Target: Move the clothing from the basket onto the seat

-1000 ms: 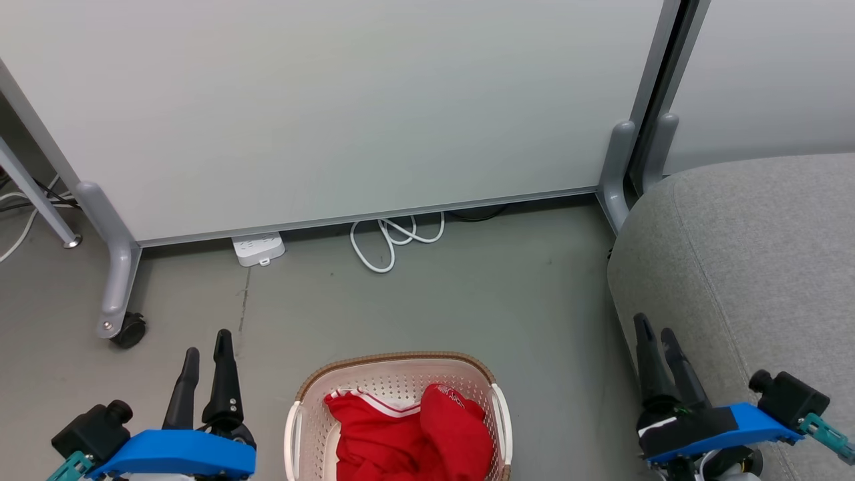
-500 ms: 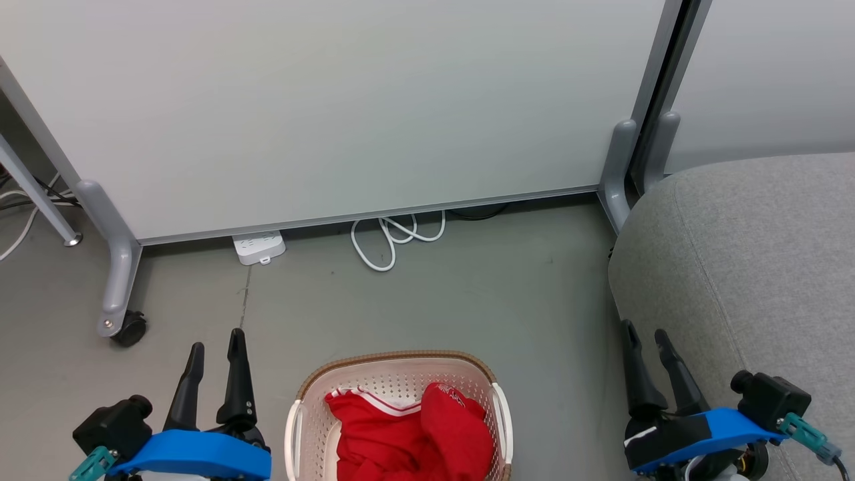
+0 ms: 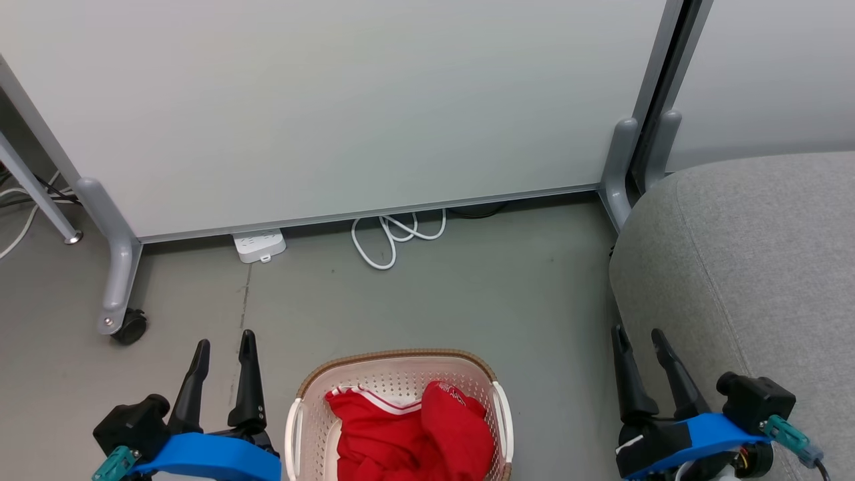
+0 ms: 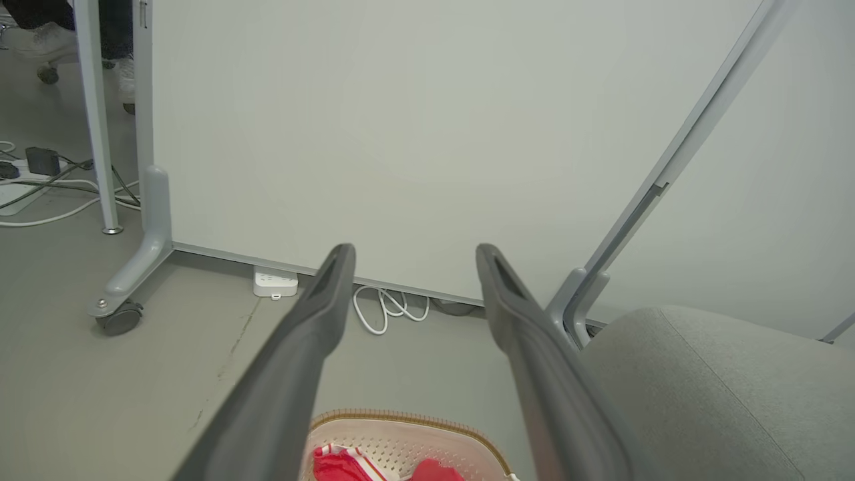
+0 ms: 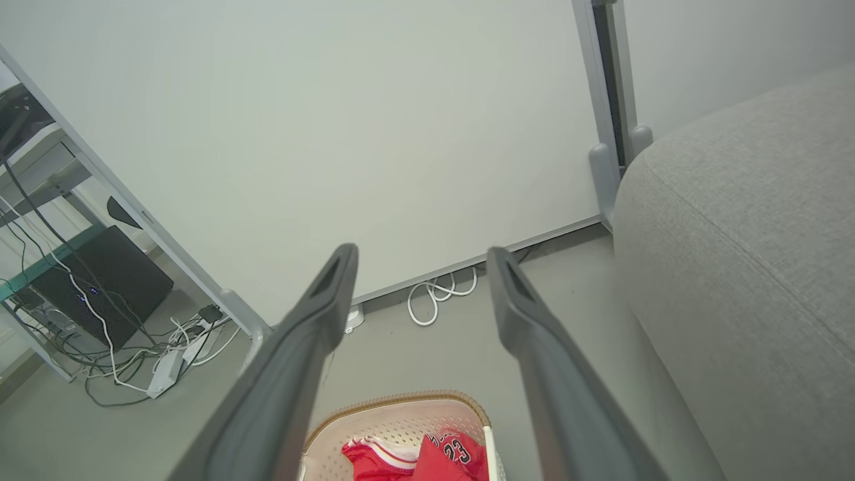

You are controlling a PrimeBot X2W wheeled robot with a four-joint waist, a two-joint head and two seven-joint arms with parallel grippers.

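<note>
The cream basket (image 3: 394, 364) with a brown rim stands on the floor at the bottom centre, with the red clothing (image 3: 407, 434) bunched inside it. White trim shows on the clothing (image 5: 427, 457), and a "23" is readable in the right wrist view. The large grey seat (image 3: 755, 267) fills the right side. My left gripper (image 3: 226, 342) is open, left of the basket and above the floor. Between the basket and the seat, my right gripper (image 3: 640, 334) is open too. Both hold nothing. The basket (image 4: 407, 427) and seat (image 4: 708, 394) also appear in the left wrist view.
A white partition panel (image 3: 334, 100) on grey legs with a caster (image 3: 127, 327) stands behind the basket. A white power strip (image 3: 259, 246) and coiled white cable (image 3: 394, 237) lie at its foot. More cables and a dark box (image 5: 100, 280) sit to the left.
Both grippers have drifted inward toward the basket and slightly lower in the head view. Both stay open. The basket and clothing have not moved.
</note>
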